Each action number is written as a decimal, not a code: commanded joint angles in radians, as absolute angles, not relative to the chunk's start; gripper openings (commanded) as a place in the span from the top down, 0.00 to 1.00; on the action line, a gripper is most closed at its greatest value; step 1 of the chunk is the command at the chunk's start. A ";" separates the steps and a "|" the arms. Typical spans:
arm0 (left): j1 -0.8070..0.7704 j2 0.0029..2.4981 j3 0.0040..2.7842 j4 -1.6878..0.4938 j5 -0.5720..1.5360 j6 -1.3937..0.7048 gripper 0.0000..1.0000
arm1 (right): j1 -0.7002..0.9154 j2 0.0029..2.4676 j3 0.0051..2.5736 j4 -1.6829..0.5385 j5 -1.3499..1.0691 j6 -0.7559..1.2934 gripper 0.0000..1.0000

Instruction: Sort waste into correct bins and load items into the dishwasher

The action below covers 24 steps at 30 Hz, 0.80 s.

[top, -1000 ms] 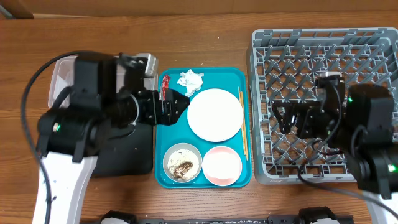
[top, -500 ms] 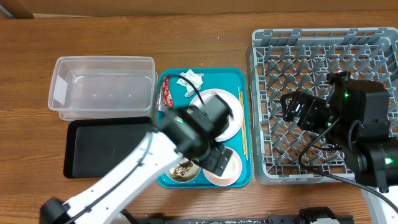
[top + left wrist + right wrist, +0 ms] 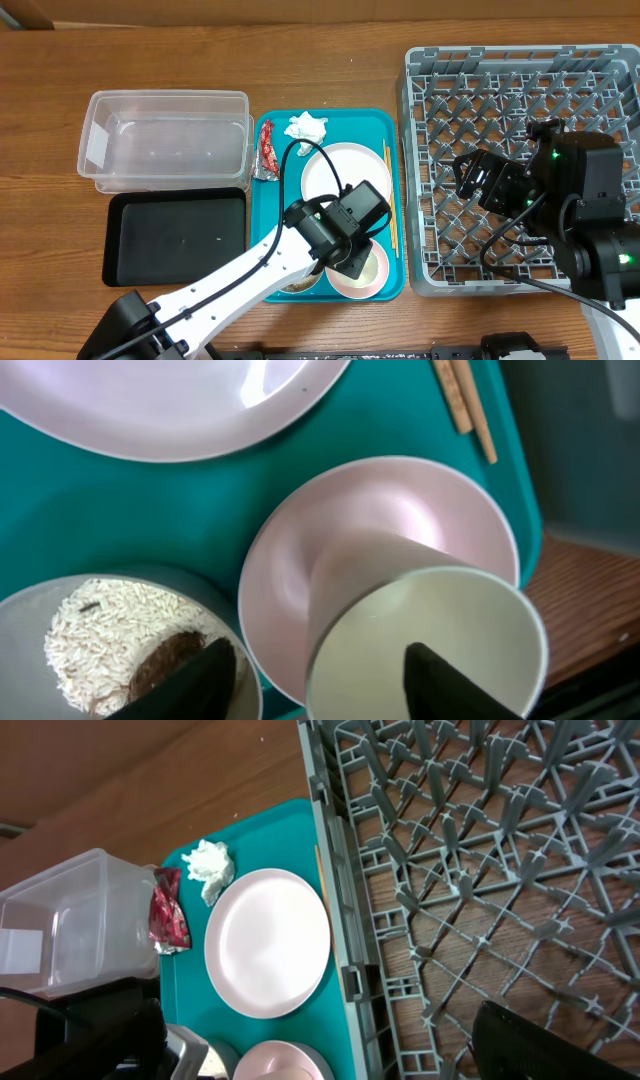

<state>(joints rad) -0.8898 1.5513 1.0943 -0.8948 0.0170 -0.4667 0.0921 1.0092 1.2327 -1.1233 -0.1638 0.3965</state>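
Observation:
A small white cup [image 3: 430, 650] stands inside the pink bowl [image 3: 400, 500] at the front of the teal tray [image 3: 380, 125]. My left gripper [image 3: 315, 660] is open and straddles the cup's left wall, one finger inside and one outside, neither touching it. Beside it, the white bowl [image 3: 90, 630] holds rice and brown food scraps [image 3: 165, 660]. The pale plate [image 3: 345, 180] and the chopsticks [image 3: 391, 200] lie on the tray, with the tissue [image 3: 306, 127] and the red wrapper [image 3: 267, 155]. My right gripper [image 3: 468, 180] hangs open and empty over the grey dish rack [image 3: 520, 100].
The clear tub [image 3: 165, 140] and the black tray [image 3: 175, 238] sit left of the teal tray. My left arm [image 3: 250, 275] reaches in from the front left and covers part of both bowls in the overhead view. The rack's near wall [image 3: 345, 970] borders the tray's right side.
My left arm swung from above the tub and black tray to the bowls at the tray's front, and its jaws have narrowed around the cup's wall. The right gripper shifted slightly over the rack.

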 commanded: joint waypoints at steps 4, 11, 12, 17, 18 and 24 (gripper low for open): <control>-0.891 1.583 1.074 -0.879 -0.004 -0.472 0.75 | 0.094 1.005 1.258 -1.129 -0.150 0.405 0.00; -0.868 1.577 1.143 -0.940 0.040 -0.476 0.96 | 0.094 1.005 1.258 -1.134 -0.150 0.405 0.00; -0.858 1.574 1.169 -0.963 0.058 -0.476 0.96 | 0.094 1.005 1.258 -1.135 -0.150 0.405 0.00; -0.744 1.534 1.332 -1.100 0.165 -0.475 0.96 | 0.094 1.005 1.258 -1.134 -0.150 0.405 0.00; -0.711 1.520 1.356 -1.114 0.193 -0.471 0.96 | 0.094 1.005 1.258 -1.134 -0.150 0.405 0.00; -0.421 1.448 1.402 -1.060 0.610 -0.364 0.96 | 0.094 1.005 1.258 -1.107 -0.266 0.405 0.11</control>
